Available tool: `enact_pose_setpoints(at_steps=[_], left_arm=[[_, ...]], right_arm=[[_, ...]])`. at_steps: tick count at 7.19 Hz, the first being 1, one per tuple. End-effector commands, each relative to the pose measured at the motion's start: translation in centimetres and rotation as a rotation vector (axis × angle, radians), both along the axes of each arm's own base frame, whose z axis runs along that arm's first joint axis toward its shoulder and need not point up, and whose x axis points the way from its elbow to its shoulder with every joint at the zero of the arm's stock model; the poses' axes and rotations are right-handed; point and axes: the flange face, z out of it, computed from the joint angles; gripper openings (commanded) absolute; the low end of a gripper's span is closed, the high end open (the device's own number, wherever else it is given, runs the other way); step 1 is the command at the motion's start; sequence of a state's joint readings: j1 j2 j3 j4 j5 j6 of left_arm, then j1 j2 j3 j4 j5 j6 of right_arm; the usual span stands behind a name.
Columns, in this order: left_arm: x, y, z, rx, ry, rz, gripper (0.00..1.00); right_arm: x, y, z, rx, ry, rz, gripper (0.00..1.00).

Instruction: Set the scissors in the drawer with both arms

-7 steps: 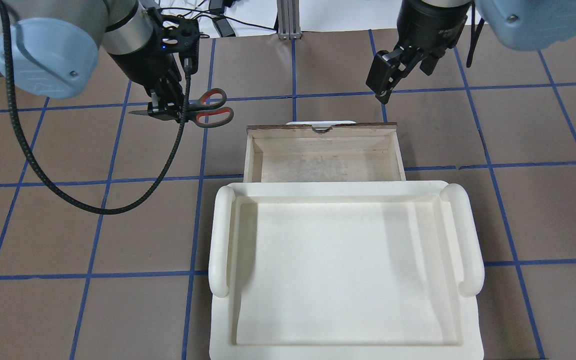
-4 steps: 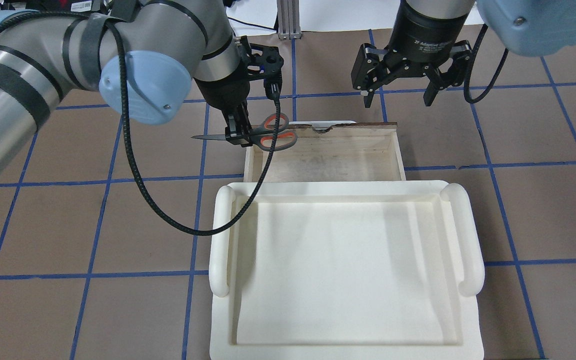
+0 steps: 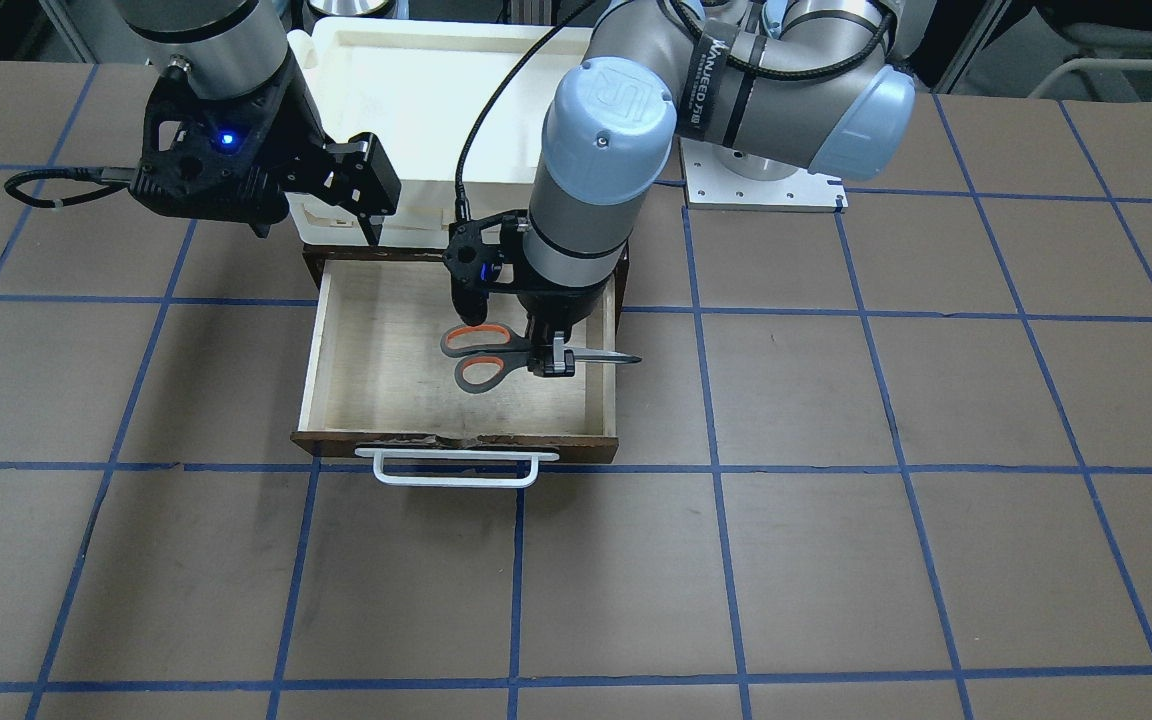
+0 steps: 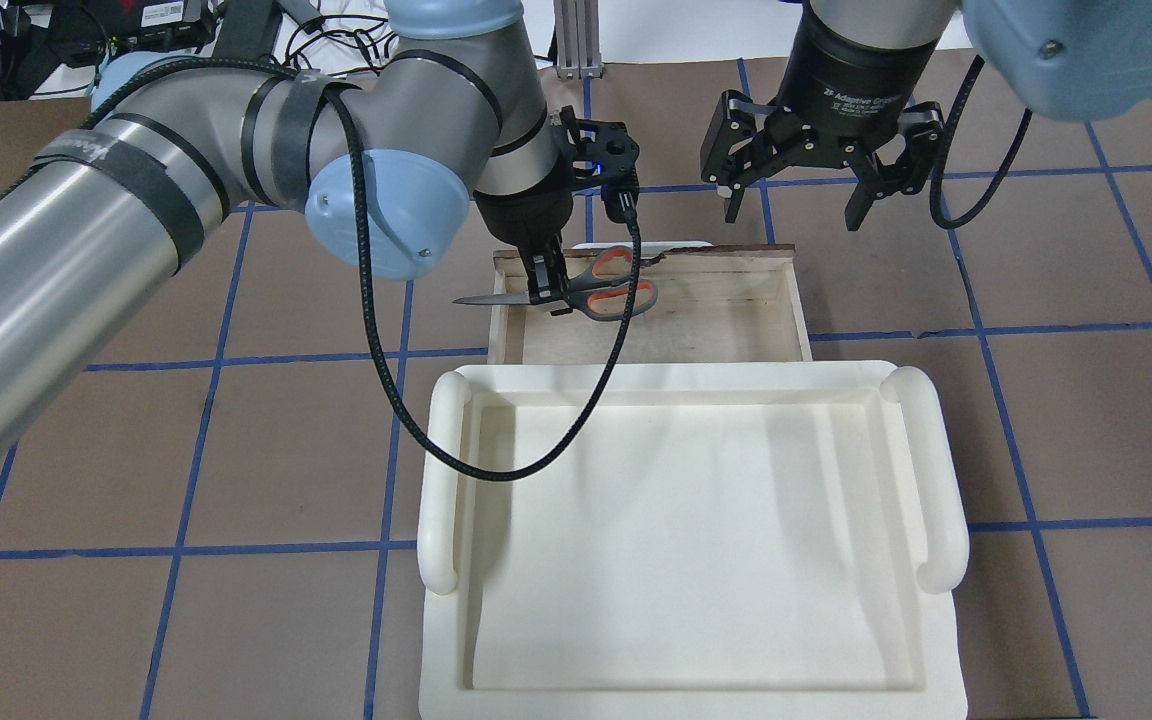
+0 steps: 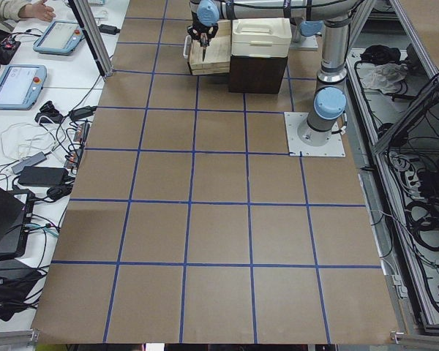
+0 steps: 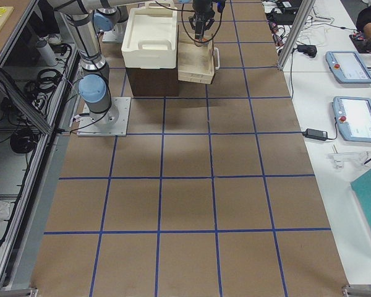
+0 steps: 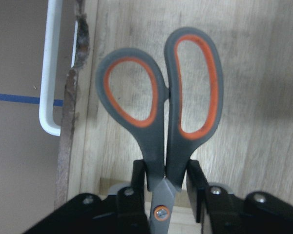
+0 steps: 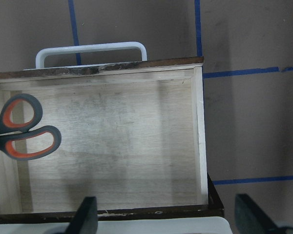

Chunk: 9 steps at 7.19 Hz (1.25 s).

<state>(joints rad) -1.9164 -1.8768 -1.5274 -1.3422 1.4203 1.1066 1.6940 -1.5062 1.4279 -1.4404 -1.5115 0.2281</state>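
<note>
The scissors (image 4: 608, 290) have dark grey handles lined orange. My left gripper (image 4: 548, 290) is shut on them near the pivot and holds them level above the open drawer (image 4: 796, 300). The handles are over its pale floor, and the blades stick out past its left wall. The front view shows the scissors (image 3: 481, 355), left gripper (image 3: 553, 358) and drawer (image 3: 311, 370). In the left wrist view the scissors (image 7: 166, 117) sit between my fingers. My right gripper (image 4: 791, 215) is open and empty, high above the drawer's right part. Its wrist view shows the drawer (image 8: 199, 136) and scissors (image 8: 24, 134).
A large white plastic tray (image 4: 696, 540) lies on top of the dark cabinet (image 5: 256, 69) behind the drawer. The left arm's black cable (image 4: 496, 470) hangs over the tray's corner. Brown table with blue grid lines lies all around.
My left arm has carried the scissors rightward from over the table to above the drawer's left part. My right gripper has turned its wrist and now shows spread fingers high above the drawer's right part.
</note>
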Motion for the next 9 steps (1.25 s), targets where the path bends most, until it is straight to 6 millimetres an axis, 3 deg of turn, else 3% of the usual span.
enact_pose_setpoints(at_steps=[1, 2, 7, 8, 9], left_arm=[[-3.0, 1.4, -2.4, 0.037, -0.017, -0.004, 0.00], [-5.1, 2.8, -2.6, 0.036, -0.026, -0.044, 0.00], [-6.6, 3.1, -6.2, 0.073, -0.043, -0.067, 0.00], [-7.2, 3.6, -6.4, 0.076, -0.048, -0.078, 0.20], [-7.3, 3.8, -6.5, 0.078, -0.049, -0.082, 0.30]], right_arm=[[-0.2, 0.2, 0.0, 0.002, 0.025, -0.007, 1.00], [-0.4, 0.1, 0.0, -0.003, 0.041, -0.006, 1.00], [-0.7, 0.1, -0.2, -0.009, 0.074, -0.002, 1.00], [-0.7, 0.0, -0.3, -0.009, 0.071, -0.002, 1.00], [-0.5, 0.0, -0.2, -0.011, 0.066, 0.007, 1.00]])
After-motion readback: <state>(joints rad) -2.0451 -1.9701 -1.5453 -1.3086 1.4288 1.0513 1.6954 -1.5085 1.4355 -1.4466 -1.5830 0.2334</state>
